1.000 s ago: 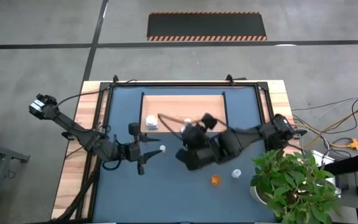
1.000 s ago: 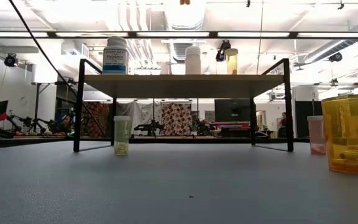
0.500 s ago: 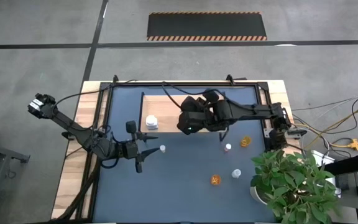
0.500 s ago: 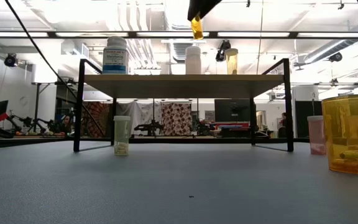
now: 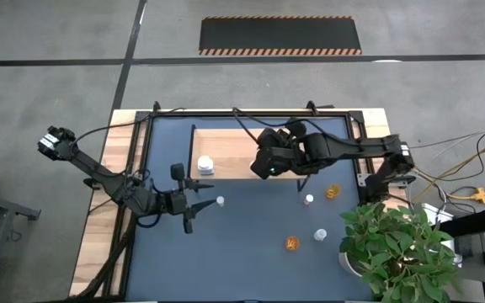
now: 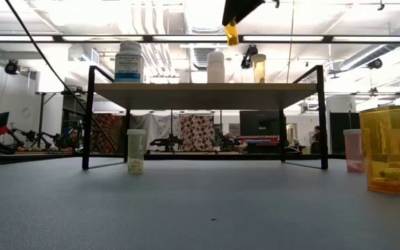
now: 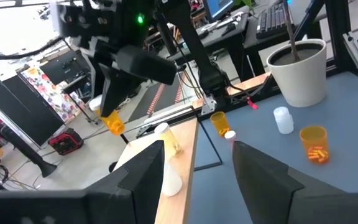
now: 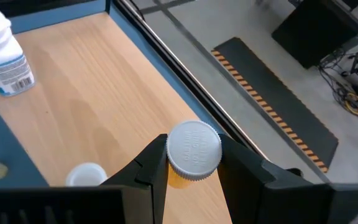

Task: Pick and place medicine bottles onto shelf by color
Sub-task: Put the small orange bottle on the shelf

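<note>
One orange bottle (image 8: pixel 193 155) | clamped in right end effector (image 8: pixel 191 163) | above shelf (image 8: pixel 98 106)

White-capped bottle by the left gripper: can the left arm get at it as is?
Probably yes. The small bottle stands on open blue tabletop just ahead of the left gripper, whose fingers are open and empty, and nothing lies between them. The right gripper is over the shelf.

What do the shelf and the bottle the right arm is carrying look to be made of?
Shelf: light wood board, matte, grain lines visible; thin black frame, likely metal. Orange bottle, held between the right gripper jaws: translucent amber body, probably plastic, with a pale, finely textured cap.
</note>
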Action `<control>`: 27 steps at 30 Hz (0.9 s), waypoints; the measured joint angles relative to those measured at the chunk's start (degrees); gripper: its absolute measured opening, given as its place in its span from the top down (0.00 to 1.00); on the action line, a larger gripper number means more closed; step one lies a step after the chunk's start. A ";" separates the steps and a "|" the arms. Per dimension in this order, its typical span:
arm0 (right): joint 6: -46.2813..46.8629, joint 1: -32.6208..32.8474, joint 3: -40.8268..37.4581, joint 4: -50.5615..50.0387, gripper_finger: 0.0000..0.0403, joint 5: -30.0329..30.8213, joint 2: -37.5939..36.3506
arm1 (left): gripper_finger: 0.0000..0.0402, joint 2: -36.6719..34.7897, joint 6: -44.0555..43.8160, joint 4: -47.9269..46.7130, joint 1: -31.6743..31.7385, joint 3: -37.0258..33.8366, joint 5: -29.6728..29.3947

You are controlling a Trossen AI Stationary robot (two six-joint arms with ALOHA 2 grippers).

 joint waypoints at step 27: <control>-2.36 -5.27 -45.80 39.39 0.73 -4.81 -20.93 | 0.57 0.00 0.50 0.43 0.07 -0.04 -0.57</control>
